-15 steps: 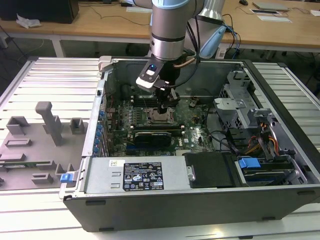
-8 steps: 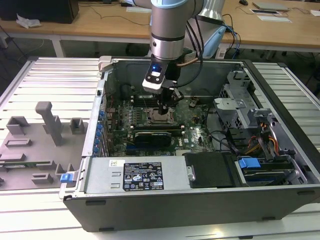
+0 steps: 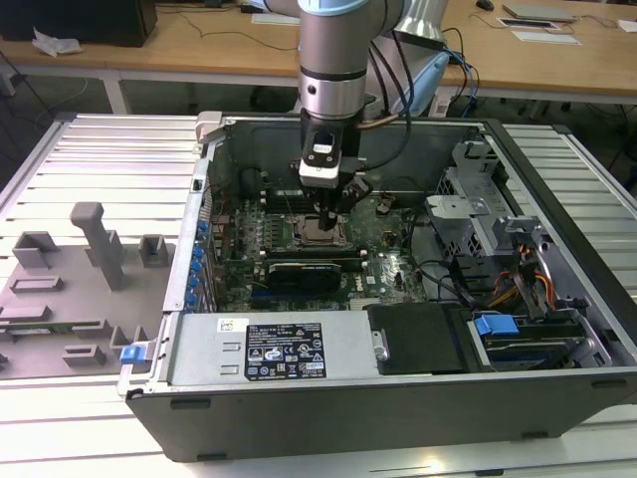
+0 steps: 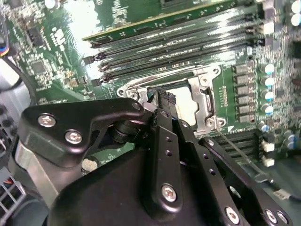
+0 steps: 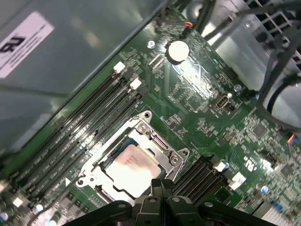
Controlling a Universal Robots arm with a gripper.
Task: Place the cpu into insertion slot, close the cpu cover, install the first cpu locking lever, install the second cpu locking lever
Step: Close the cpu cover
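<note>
The arm [image 3: 336,60] pointed straight down into the open computer case [image 3: 398,398], its end effector [image 5: 161,187] pinched narrow, fingertips together and gripping nothing, just over the edge of the insertion slot [image 5: 104,159] where the cpu [image 5: 134,167] lay framed by the metal cover [image 5: 165,159].

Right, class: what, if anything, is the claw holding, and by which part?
Nothing that shows. The claw is shut, tips together, at the edge of the cpu cover, with the cpu lying under it.
</note>
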